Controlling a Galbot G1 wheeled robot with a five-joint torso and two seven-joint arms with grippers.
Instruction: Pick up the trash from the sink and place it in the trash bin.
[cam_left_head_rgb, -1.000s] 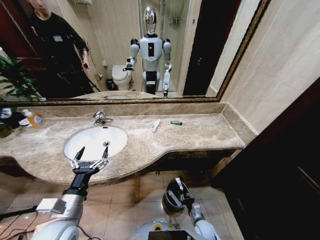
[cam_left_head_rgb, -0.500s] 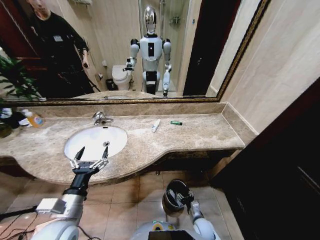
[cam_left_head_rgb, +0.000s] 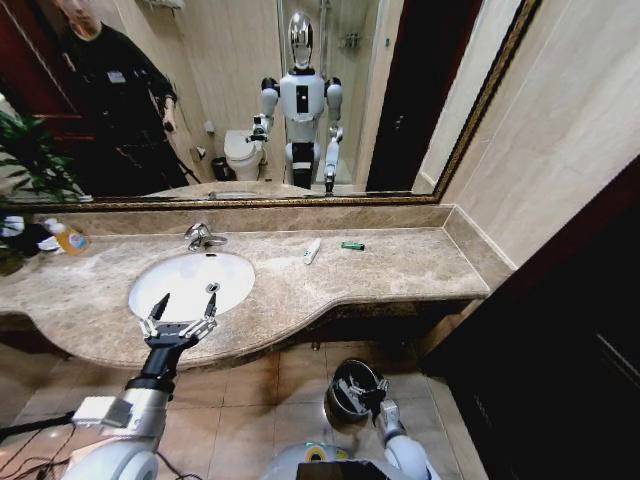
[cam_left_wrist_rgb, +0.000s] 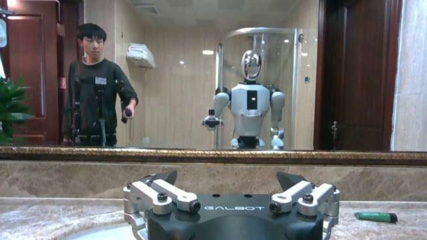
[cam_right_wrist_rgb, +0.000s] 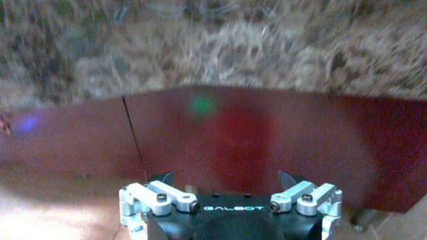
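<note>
The white oval sink (cam_left_head_rgb: 190, 283) sits in the beige marble counter, its chrome faucet (cam_left_head_rgb: 203, 237) behind it. On the counter to the right of the basin lie a slim white strip (cam_left_head_rgb: 311, 251) and a small green piece (cam_left_head_rgb: 352, 245), the green piece (cam_left_wrist_rgb: 375, 216) also lying beyond my left gripper's fingers. My left gripper (cam_left_head_rgb: 180, 320) (cam_left_wrist_rgb: 227, 180) hangs open and holds nothing above the basin's front rim. The dark round trash bin (cam_left_head_rgb: 345, 382) stands on the floor under the counter. My right gripper (cam_left_head_rgb: 374, 394) (cam_right_wrist_rgb: 227, 179) is open beside it, facing a red-brown panel.
A yellow-orange bottle (cam_left_head_rgb: 68, 238) and a green plant (cam_left_head_rgb: 30, 155) stand at the counter's far left. A wall mirror (cam_left_head_rgb: 250, 90) backs the counter. A dark cabinet (cam_left_head_rgb: 560, 350) closes off the right side. Tiled floor (cam_left_head_rgb: 260, 400) lies below the counter.
My right gripper has opened and risen slightly, so the bin's black inside now shows. The left arm has not moved.
</note>
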